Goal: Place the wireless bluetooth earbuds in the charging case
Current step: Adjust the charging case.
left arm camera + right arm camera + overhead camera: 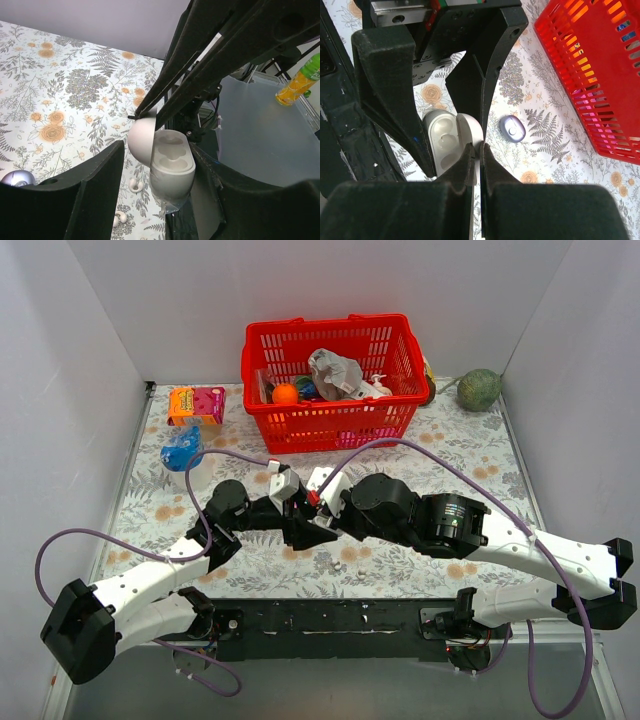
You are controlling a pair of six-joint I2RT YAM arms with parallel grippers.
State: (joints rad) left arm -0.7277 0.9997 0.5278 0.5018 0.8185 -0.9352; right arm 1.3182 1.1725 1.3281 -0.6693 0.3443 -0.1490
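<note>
Left wrist only: earbuds (135, 185) near case (172, 161)

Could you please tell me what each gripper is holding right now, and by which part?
The left gripper holds the open white charging case by the sides of its base. The right gripper pinches the rim of its lid.

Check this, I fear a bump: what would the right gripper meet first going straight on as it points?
The open lid of the charging case, held in the left gripper; the right gripper seems right at it, though contact is unclear.
</note>
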